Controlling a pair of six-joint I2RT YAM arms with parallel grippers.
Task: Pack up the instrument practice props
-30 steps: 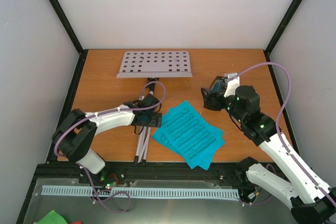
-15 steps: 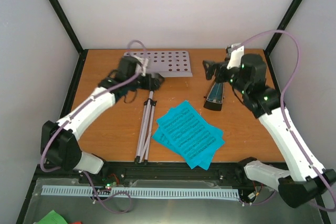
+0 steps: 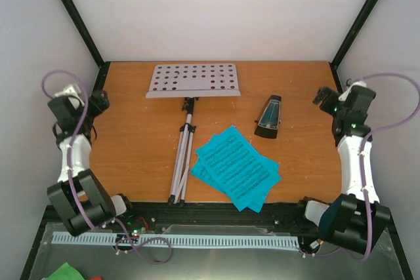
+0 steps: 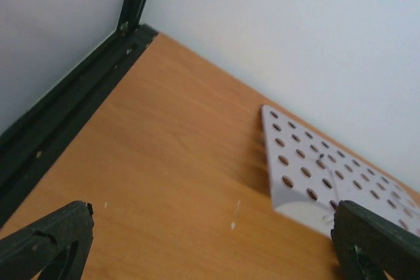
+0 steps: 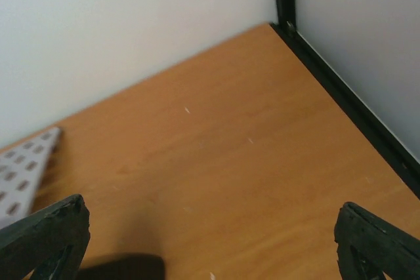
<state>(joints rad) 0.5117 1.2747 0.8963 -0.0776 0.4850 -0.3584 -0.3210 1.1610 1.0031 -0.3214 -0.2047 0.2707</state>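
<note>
1. Left claw point(image 3: 98, 101) released, empty, at the desk's point(image 3: 131, 155) left edge.
2. Right claw point(image 3: 325, 94) released, empty, at the right edge.
3. White music stand point(image 3: 187, 137) flat mid-desk; cyan sheet music point(image 3: 236, 167) beside its legs; metronome point(image 3: 268, 117) behind the pages.

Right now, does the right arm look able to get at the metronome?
Probably yes. The right gripper is open, and only bare tabletop lies between it and the metronome; the sheet music lies off that path.
</note>
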